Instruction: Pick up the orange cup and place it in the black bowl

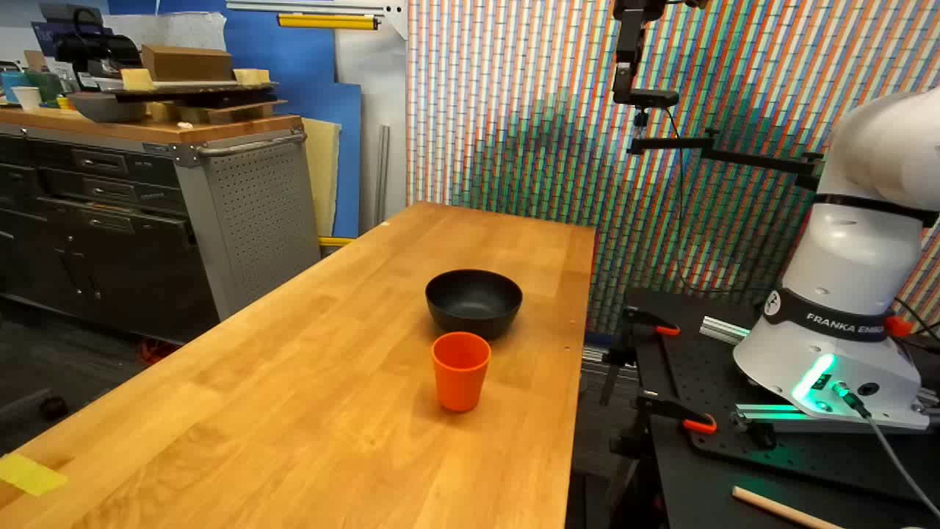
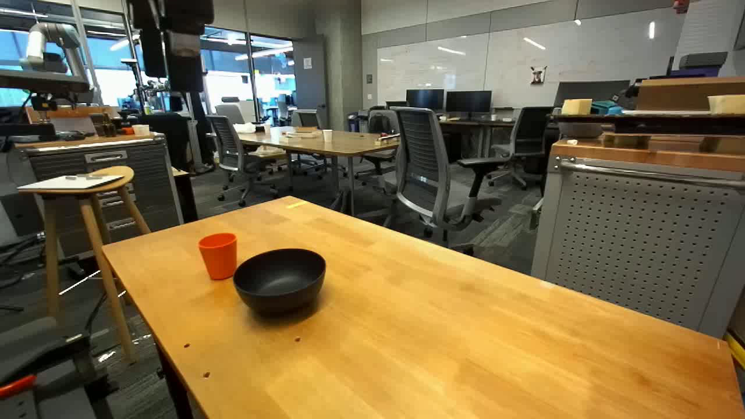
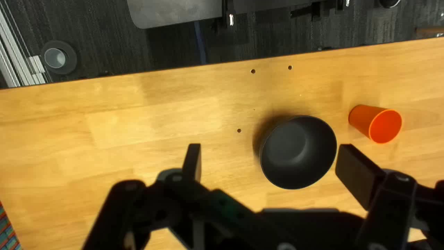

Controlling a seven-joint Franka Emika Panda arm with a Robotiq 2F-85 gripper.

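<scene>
Black and two-fingered, the gripper (image 3: 269, 161) hangs spread wide over the wooden table (image 3: 104, 139), holding nothing; below, between the fingers (image 3: 191, 161) in the wrist view, sits the round black bowl (image 3: 298, 152); past the finger on the right of that picture, just beside the bowl, stands the tapered orange plastic cup (image 3: 375, 124).

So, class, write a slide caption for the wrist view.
Open black gripper above a tan wooden table with a round black bowl and tapered orange plastic cup.
</scene>
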